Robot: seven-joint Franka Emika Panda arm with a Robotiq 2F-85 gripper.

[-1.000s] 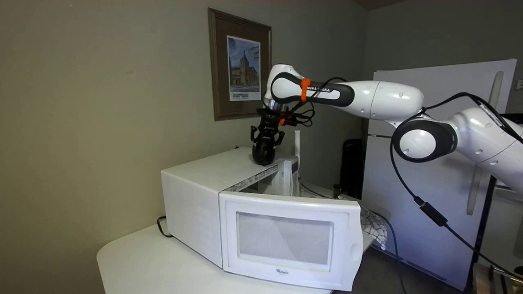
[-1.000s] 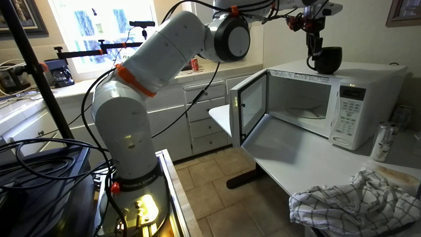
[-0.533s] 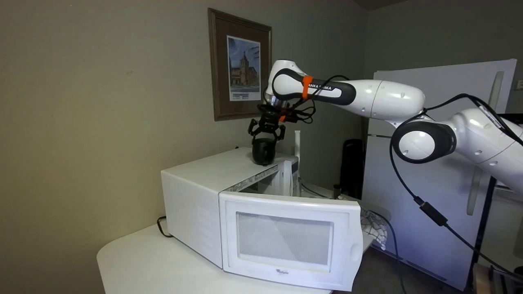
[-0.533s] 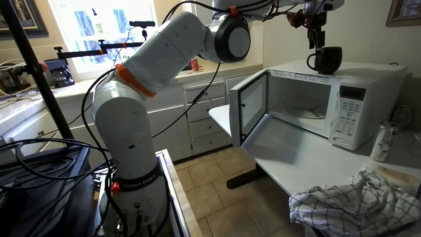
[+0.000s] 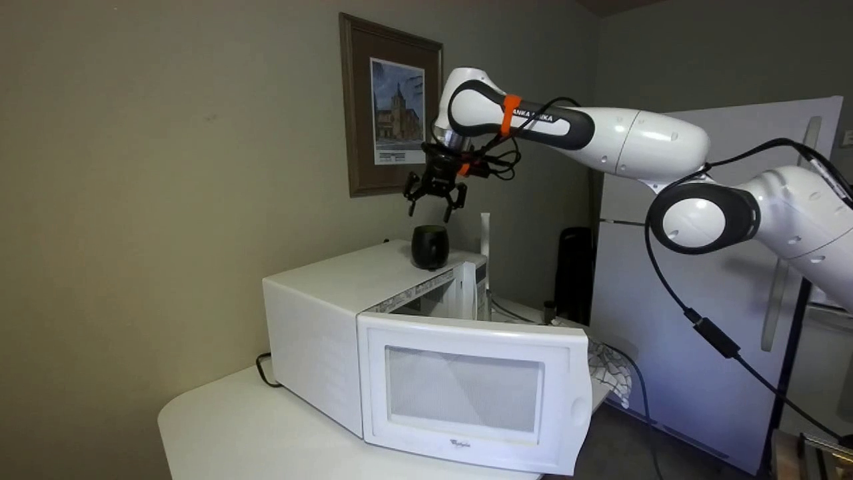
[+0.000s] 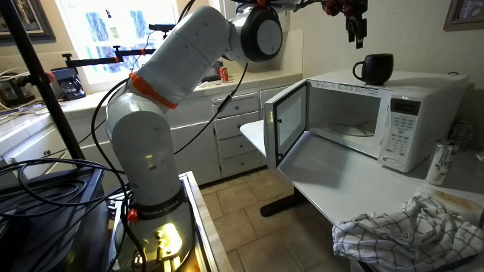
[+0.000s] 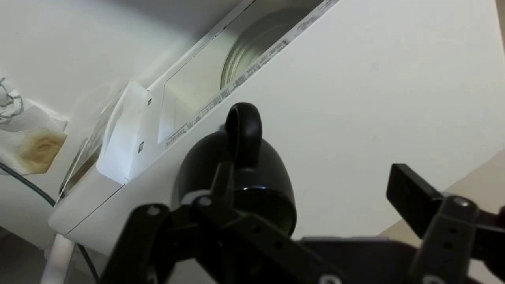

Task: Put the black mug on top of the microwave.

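The black mug (image 5: 430, 247) stands upright on top of the white microwave (image 5: 313, 347), near its front edge above the control panel. The mug also shows in an exterior view (image 6: 378, 70), its handle to the left. My gripper (image 5: 430, 215) is open and empty above the mug, apart from it; it shows above and slightly to the left of the mug in an exterior view (image 6: 357, 43). In the wrist view the mug (image 7: 272, 169) is partly hidden behind one finger of the wide-open gripper (image 7: 311, 171), on the white microwave top (image 7: 355, 98).
The microwave door (image 6: 289, 121) hangs open toward the front. A can (image 6: 440, 162) stands beside the microwave on the table (image 6: 332, 185). A checkered cloth (image 6: 408, 234) lies at the table's near corner. A framed picture (image 5: 393, 107) hangs on the wall behind the gripper.
One second ago the gripper was down at the mug with its fingers closer together. It has opened, let go and risen above the mug. The mug has stayed in place.
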